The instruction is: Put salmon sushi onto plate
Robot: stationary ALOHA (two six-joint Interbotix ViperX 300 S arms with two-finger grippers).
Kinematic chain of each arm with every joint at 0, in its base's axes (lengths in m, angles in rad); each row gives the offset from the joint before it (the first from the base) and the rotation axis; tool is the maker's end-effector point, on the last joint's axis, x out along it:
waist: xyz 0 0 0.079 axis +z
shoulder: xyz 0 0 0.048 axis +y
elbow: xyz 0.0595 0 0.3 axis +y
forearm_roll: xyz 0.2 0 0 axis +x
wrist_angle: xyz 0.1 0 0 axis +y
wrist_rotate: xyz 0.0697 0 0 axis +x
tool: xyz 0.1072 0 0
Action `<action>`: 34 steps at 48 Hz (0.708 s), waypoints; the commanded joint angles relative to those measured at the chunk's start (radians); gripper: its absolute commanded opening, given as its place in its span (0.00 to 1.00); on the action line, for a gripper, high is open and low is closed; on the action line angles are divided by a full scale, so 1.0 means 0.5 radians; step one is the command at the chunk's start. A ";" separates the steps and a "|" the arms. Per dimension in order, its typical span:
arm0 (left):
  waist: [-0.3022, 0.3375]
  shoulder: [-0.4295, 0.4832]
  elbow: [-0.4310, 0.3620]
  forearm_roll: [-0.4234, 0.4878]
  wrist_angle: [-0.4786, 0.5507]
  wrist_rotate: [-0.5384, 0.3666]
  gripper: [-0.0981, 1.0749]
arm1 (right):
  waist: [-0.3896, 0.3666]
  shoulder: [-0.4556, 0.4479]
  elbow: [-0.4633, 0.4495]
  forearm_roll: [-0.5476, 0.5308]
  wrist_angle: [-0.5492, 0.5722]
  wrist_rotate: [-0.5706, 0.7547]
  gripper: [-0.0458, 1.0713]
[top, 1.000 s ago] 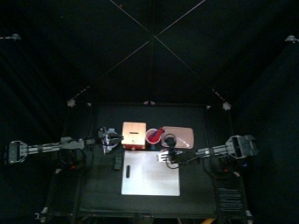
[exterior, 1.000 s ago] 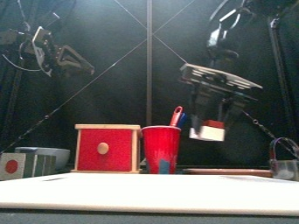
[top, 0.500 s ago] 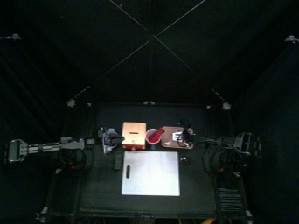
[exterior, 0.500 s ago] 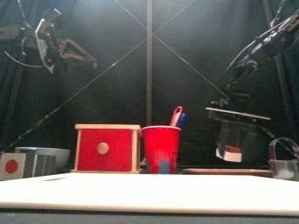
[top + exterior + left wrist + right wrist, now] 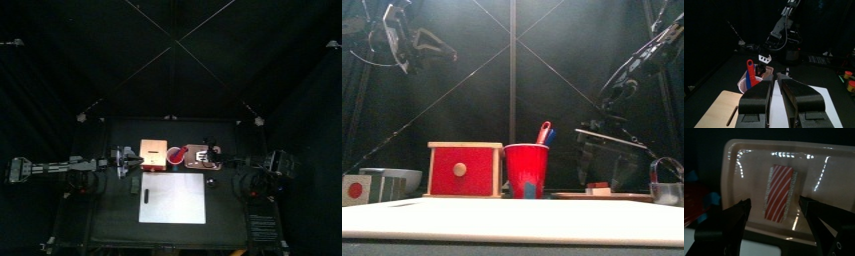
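The salmon sushi, an orange-pink piece with pale stripes, lies flat on the pale plate. In the front view the sushi rests on the plate to the right of the red cup. My right gripper is open just above the sushi, one jaw on each side, not touching it; it also shows in the front view and over the plate in the top view. My left gripper is shut and empty, held high at the left.
A red cup holding utensils stands next to a tan box with a red front. A white sheet with a thin black handle slot in it lies in front. A grey container sits far left, a dark object far right.
My right gripper carried the sushi from above the white sheet to the plate, lowered it and opened. The sushi now lies on the plate. The left arm barely moved.
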 commanded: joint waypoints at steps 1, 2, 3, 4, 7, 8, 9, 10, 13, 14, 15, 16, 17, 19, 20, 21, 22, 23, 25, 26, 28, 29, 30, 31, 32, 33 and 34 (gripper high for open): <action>0.000 0.003 -0.021 -0.031 -0.025 -0.003 0.59 | 0.138 -0.230 0.018 -0.074 0.003 -0.009 0.96; 0.000 0.003 -0.025 -0.037 -0.034 -0.003 0.59 | 0.178 -0.270 0.034 -0.104 0.003 -0.009 0.96; 0.000 0.003 -0.028 -0.049 -0.040 -0.003 0.59 | 0.215 -0.313 0.049 -0.144 0.000 -0.006 0.96; 0.000 0.003 -0.031 -0.055 -0.046 -0.003 0.59 | 0.252 -0.353 0.067 -0.184 0.000 0.000 0.96; 0.000 0.003 -0.031 -0.077 -0.067 0.000 0.59 | 0.353 -0.488 0.132 -0.307 -0.015 0.025 0.96; 0.000 0.006 -0.028 -0.083 -0.074 0.000 0.59 | 0.374 -0.528 0.147 -0.334 -0.018 0.028 0.96; 0.000 0.006 -0.025 -0.089 -0.083 0.000 0.59 | 0.393 -0.565 0.166 -0.356 -0.021 0.028 0.96; 0.003 0.009 -0.025 -0.095 -0.089 0.000 0.59 | 0.411 -0.601 0.181 -0.377 -0.025 0.031 0.96; 0.018 0.012 -0.015 -0.104 -0.104 0.000 0.59 | 0.448 -0.703 0.221 -0.402 -0.037 0.031 0.96; 0.025 0.012 -0.012 -0.110 -0.114 0.000 0.59 | 0.460 -0.733 0.236 -0.405 -0.037 0.028 0.96; 0.034 0.015 -0.012 -0.114 -0.117 0.000 0.59 | 0.466 -0.764 0.245 -0.408 -0.037 0.028 0.96; 0.046 0.021 -0.012 -0.117 -0.120 0.000 0.59 | 0.472 -0.795 0.258 -0.411 -0.037 0.028 0.96; 0.052 0.025 -0.012 -0.120 -0.126 0.000 0.59 | 0.479 -0.834 0.270 -0.414 -0.040 0.028 0.96; 0.061 0.031 -0.012 -0.123 -0.132 0.003 0.59 | 0.482 -0.874 0.282 -0.417 -0.040 0.028 0.96; 0.067 0.037 -0.012 -0.123 -0.135 0.003 0.59 | 0.482 -0.893 0.295 -0.417 -0.040 0.028 0.96; 0.080 0.040 -0.015 -0.123 -0.135 0.003 0.59 | 0.482 -0.908 0.301 -0.417 -0.040 0.025 0.96; 0.086 0.046 -0.015 -0.123 -0.138 0.003 0.59 | 0.482 -0.920 0.307 -0.417 -0.040 0.025 0.96; 0.092 0.049 -0.018 -0.123 -0.141 0.003 0.59 | 0.482 -0.933 0.310 -0.420 -0.040 0.025 0.96; 0.107 0.061 -0.021 -0.126 -0.147 0.006 0.59 | 0.482 -0.951 0.322 -0.420 -0.040 0.025 0.96; 0.114 0.067 -0.028 -0.123 -0.153 0.006 0.59 | 0.482 -0.957 0.325 -0.423 -0.037 0.025 0.96; 0.126 0.083 -0.031 -0.123 -0.169 0.009 0.59 | 0.479 -0.960 0.331 -0.430 -0.040 0.025 0.96; 0.135 0.089 -0.034 -0.123 -0.184 0.009 0.59 | 0.479 -0.960 0.334 -0.433 -0.043 0.025 0.96; 0.141 0.101 -0.037 -0.123 -0.196 0.009 0.59 | 0.476 -0.957 0.334 -0.439 -0.043 0.025 0.96; 0.147 0.114 -0.040 -0.120 -0.212 0.009 0.59 | 0.476 -0.954 0.337 -0.442 -0.046 0.025 0.96; 0.160 0.132 -0.043 -0.120 -0.239 0.009 0.59 | 0.476 -0.948 0.337 -0.454 -0.052 0.025 0.96; 0.166 0.150 -0.046 -0.120 -0.252 0.009 0.59 | 0.472 -0.948 0.337 -0.460 -0.055 0.025 0.96; 0.169 0.163 -0.049 -0.120 -0.264 0.012 0.59 | 0.472 -0.945 0.341 -0.469 -0.058 0.025 0.96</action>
